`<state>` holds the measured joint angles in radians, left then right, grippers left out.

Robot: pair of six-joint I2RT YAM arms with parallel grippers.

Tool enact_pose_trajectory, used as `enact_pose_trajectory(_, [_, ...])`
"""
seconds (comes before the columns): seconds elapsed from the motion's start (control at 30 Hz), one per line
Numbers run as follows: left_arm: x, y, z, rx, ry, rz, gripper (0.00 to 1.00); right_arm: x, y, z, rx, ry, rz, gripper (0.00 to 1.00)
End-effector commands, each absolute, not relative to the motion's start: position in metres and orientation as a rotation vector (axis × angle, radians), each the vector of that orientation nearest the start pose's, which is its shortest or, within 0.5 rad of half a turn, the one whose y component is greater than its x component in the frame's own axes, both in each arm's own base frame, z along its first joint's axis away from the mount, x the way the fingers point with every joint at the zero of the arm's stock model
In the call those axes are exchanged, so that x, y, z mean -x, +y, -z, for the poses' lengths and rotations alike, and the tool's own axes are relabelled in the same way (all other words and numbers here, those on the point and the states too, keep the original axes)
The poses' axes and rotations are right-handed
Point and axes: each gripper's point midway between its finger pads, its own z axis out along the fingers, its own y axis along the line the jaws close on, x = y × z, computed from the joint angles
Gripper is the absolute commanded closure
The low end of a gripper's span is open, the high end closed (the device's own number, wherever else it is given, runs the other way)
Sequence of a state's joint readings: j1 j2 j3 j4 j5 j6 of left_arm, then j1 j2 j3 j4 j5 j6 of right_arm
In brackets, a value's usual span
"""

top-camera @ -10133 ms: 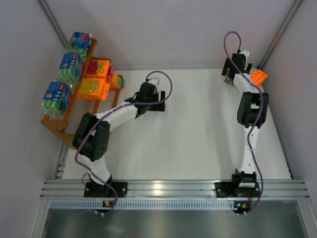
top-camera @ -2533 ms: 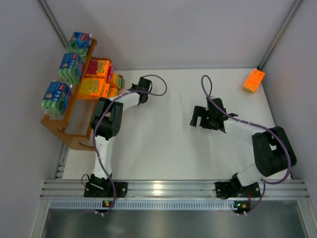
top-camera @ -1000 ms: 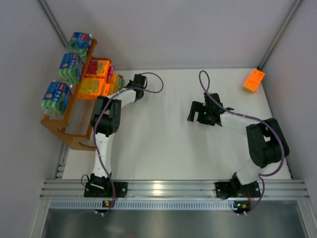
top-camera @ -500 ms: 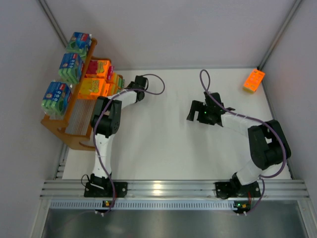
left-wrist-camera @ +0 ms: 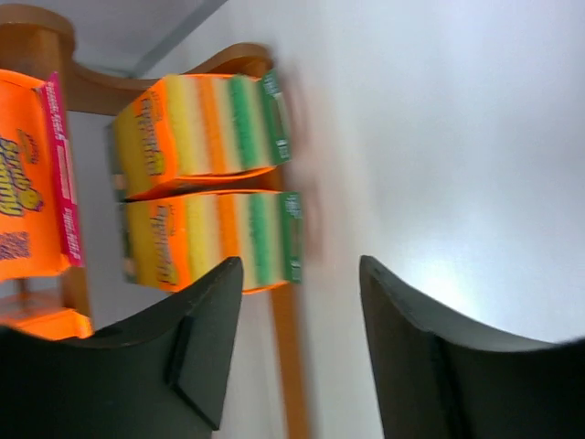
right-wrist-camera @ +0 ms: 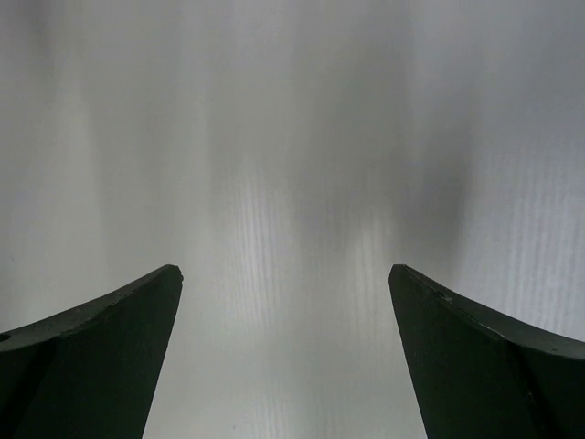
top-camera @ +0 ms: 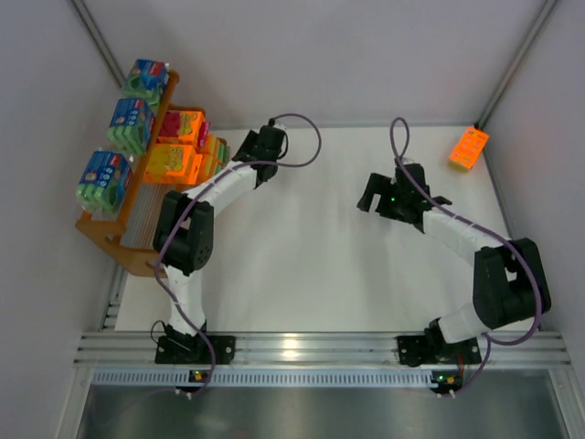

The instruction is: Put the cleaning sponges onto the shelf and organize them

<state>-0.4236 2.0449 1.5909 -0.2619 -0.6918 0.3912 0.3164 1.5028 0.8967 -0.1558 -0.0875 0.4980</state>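
Observation:
The orange shelf [top-camera: 108,234] stands at the table's left edge. Three blue-green cleaning sponges [top-camera: 130,123] line its top tier, and orange packs [top-camera: 170,163] lie on the tiers below. In the left wrist view, two orange sponges with yellow and green edges [left-wrist-camera: 208,123] [left-wrist-camera: 218,240] sit side by side on the lowest tier, by the shelf's rail [left-wrist-camera: 285,366]. My left gripper [left-wrist-camera: 302,274] [top-camera: 245,152] is open just in front of them, holding nothing. One orange sponge [top-camera: 469,146] lies at the far right corner. My right gripper [top-camera: 369,194] [right-wrist-camera: 285,274] hangs open over bare table.
Grey walls close in the table on the left, back and right. The near part of the shelf's [top-camera: 146,215] slatted tiers is bare. A metal rail [top-camera: 311,347] carrying both arm bases runs along the near edge.
My left gripper has opened and drawn back from the shelf, leaving an orange sponge on the lowest tier. The right arm has shifted a little right and farther back, still open.

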Motion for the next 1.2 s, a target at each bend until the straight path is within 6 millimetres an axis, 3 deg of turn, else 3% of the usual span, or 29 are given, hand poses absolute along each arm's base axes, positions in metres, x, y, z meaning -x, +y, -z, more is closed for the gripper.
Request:
enact_pose_trajectory(0.0, [-0.495, -0.153, -0.168, -0.326, 2.143, -0.323, 0.38, -0.392, 0.086, -0.126, -0.384, 2.243, -0.329, 0.01])
enact_pose_trajectory(0.03, [-0.490, -0.170, -0.170, -0.305, 2.154, -0.187, 0.28, -0.400, 0.071, -0.142, -0.403, 2.211, -0.271, 0.01])
enact_pose_trajectory(0.1, [-0.469, -0.218, -0.178, -0.264, 2.182, 0.186, 0.22, -0.409, 0.033, -0.160, -0.466, 2.140, -0.059, 0.01])
enact_pose_trajectory(0.13, [-0.464, -0.229, -0.180, -0.263, 2.188, 0.270, 0.19, -0.417, 0.020, -0.180, -0.442, 2.095, 0.024, 0.01])
enact_pose_trajectory(0.2, [-0.451, -0.250, -0.175, -0.291, 2.216, 0.389, 0.15, -0.423, -0.005, -0.194, -0.472, 2.050, 0.171, 0.01])
enact_pose_trajectory(0.23, [-0.444, -0.258, -0.172, -0.308, 2.227, 0.433, 0.14, -0.430, -0.024, -0.212, -0.487, 2.004, 0.238, 0.00])
enact_pose_trajectory(0.3, [-0.431, -0.268, -0.167, -0.332, 2.241, 0.448, 0.14, -0.442, -0.045, -0.214, -0.530, 2.004, 0.278, 0.01])
enact_pose_trajectory(0.33, [-0.423, -0.269, -0.162, -0.346, 2.255, 0.451, 0.14, -0.455, -0.066, -0.222, -0.570, 1.993, 0.288, 0.01])
enact_pose_trajectory(0.4, [-0.414, -0.272, -0.156, -0.353, 2.271, 0.463, 0.13, -0.464, -0.096, -0.226, -0.636, 1.986, 0.334, 0.00])
enact_pose_trajectory(0.43, [-0.409, -0.272, -0.150, -0.359, 2.289, 0.469, 0.13, -0.473, -0.112, -0.246, -0.660, 1.941, 0.361, 0.01])
enact_pose_trajectory(0.47, [-0.408, -0.272, -0.148, -0.363, 2.292, 0.466, 0.13, -0.482, -0.118, -0.233, -0.668, 1.971, 0.389, 0.01])
enact_pose_trajectory(0.67, [-0.401, -0.269, -0.134, -0.425, 2.313, 0.455, 0.13, -0.519, -0.154, -0.219, -0.687, 1.955, 0.525, 0.01])
enact_pose_trajectory(0.83, [-0.404, -0.272, -0.116, -0.471, 2.339, 0.446, 0.13, -0.551, -0.178, -0.186, -0.642, 1.964, 0.412, 0.01])
enact_pose_trajectory(0.9, [-0.405, -0.276, -0.113, -0.475, 2.344, 0.462, 0.13, -0.558, -0.186, -0.184, -0.636, 1.957, 0.362, 0.01])
enact_pose_trajectory(1.17, [-0.408, -0.285, -0.092, -0.517, 2.383, 0.498, 0.14, -0.580, -0.190, -0.174, -0.521, 1.946, 0.344, 0.01])
